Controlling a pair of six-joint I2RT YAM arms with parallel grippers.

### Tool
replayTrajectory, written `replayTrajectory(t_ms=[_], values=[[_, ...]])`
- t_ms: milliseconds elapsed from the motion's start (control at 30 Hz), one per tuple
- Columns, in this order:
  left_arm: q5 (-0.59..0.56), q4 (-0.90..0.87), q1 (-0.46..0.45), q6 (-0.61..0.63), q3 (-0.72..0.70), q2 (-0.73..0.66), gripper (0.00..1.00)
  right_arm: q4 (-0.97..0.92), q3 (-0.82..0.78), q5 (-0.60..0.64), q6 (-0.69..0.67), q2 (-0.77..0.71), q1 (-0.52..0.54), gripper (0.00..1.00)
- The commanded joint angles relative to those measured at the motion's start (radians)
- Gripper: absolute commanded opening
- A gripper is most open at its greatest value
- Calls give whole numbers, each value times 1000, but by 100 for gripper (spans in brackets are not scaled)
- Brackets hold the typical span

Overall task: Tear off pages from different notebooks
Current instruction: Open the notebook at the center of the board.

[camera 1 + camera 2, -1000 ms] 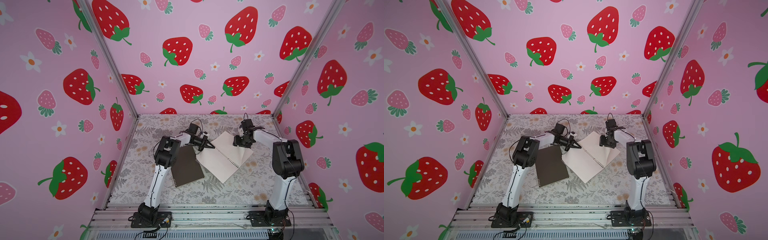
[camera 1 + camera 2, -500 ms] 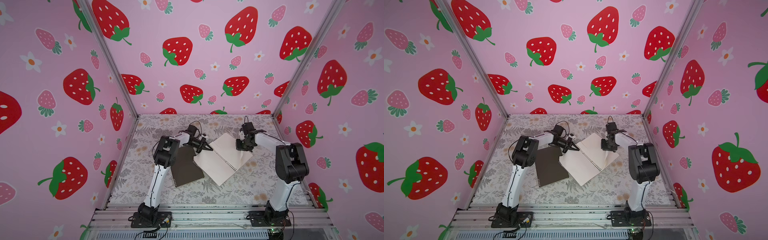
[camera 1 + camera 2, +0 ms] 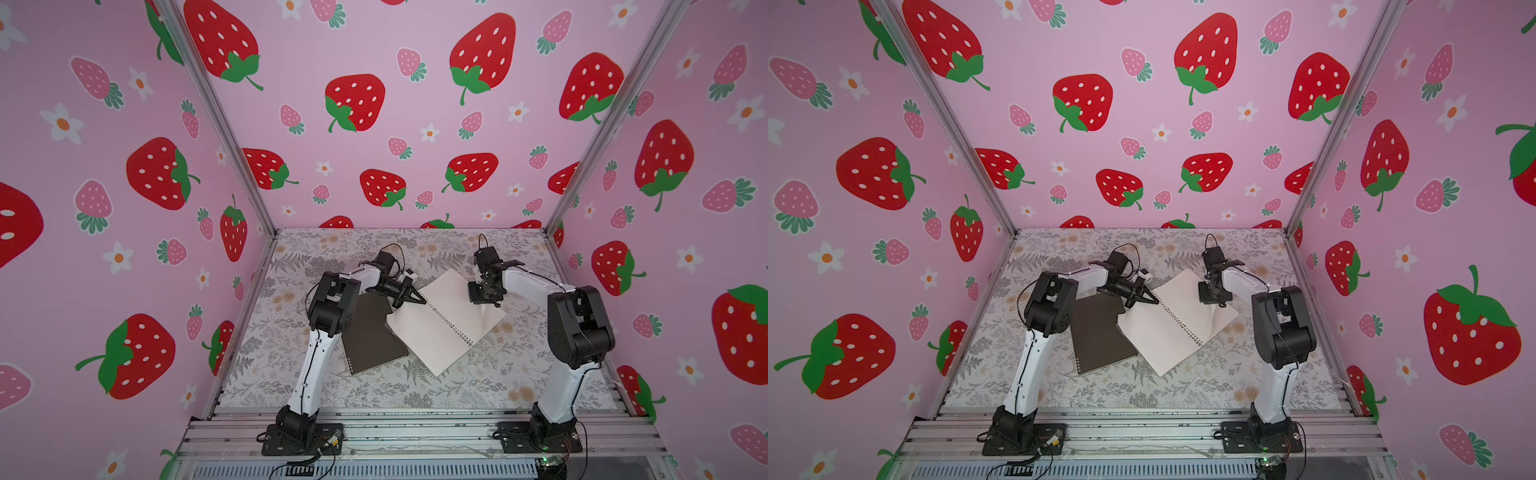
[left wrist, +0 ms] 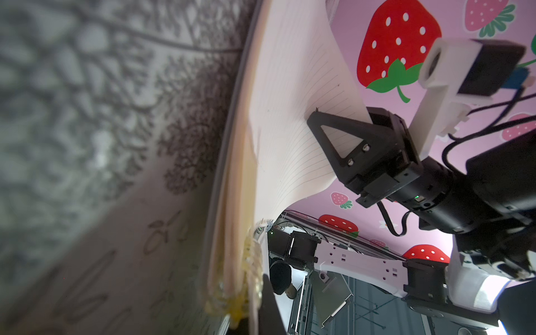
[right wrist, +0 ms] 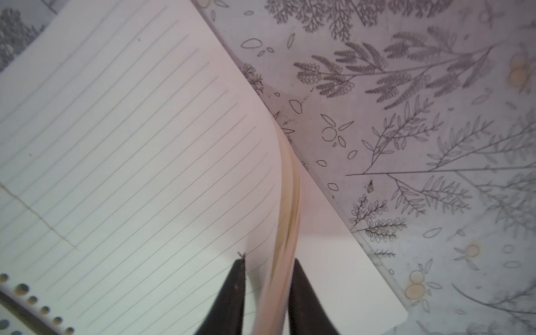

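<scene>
A cream notebook (image 3: pixel 428 340) (image 3: pixel 1158 336) lies open mid-table, its spiral running diagonally. Its lined pages (image 3: pixel 451 297) (image 5: pixel 130 139) face up. My right gripper (image 3: pixel 489 302) (image 3: pixel 1219 304) (image 5: pixel 268 261) is closing on the outer edge of a thin bundle of pages (image 5: pixel 290 203), which curls up off the stack. My left gripper (image 3: pixel 417 298) (image 3: pixel 1152 300) is shut, its tips resting on the notebook at the spiral's far end. Only one dark finger (image 4: pixel 268 313) shows in the left wrist view. A dark notebook (image 3: pixel 374 336) (image 3: pixel 1100 336) lies closed to the left, partly under the cream one.
A floral cloth (image 3: pixel 478 382) covers the table. Pink strawberry walls (image 3: pixel 374 124) enclose the back and both sides. An aluminium rail (image 3: pixel 415 428) with both arm bases runs along the front edge.
The right jaws have narrowed onto the page edge, and the pages there now curl upward. The left gripper stays shut on the notebook with only slight shifts.
</scene>
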Motion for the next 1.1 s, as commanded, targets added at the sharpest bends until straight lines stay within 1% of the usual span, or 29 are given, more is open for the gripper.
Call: replayTrajectory(t_ms=[0,33,133,267,400,500,633,767,900,933,967,1067], values=[[16,-40,-17,22,15,-5,0,-52,34,91,-32,-58,31,5],[16,-40,-17,21,16,-5,0,-62,33,108,-35,-70,38,0],[17,-39,-17,18,21,-2,0,-86,21,114,-43,-119,54,0],[18,-39,-18,16,26,2,0,-145,12,-4,-45,-177,68,0],[16,-39,-20,14,35,6,0,-140,-32,-109,-34,-238,112,0],[14,-39,-20,11,41,8,0,-168,-40,-173,-47,-233,166,0],[16,-9,-20,-14,41,8,0,-194,-53,-184,-68,-192,260,0],[4,29,-20,-49,41,11,0,-257,-74,-248,-90,-165,321,0],[2,39,-20,-62,57,21,0,-315,-83,-190,-73,-131,347,0],[1,39,-20,-65,62,22,0,-319,-85,-173,-64,-124,346,2],[1,40,-21,-67,63,24,0,-324,-83,-163,-56,-112,348,9],[-2,47,-22,-72,60,21,0,-344,-65,-164,-42,-74,357,37]])
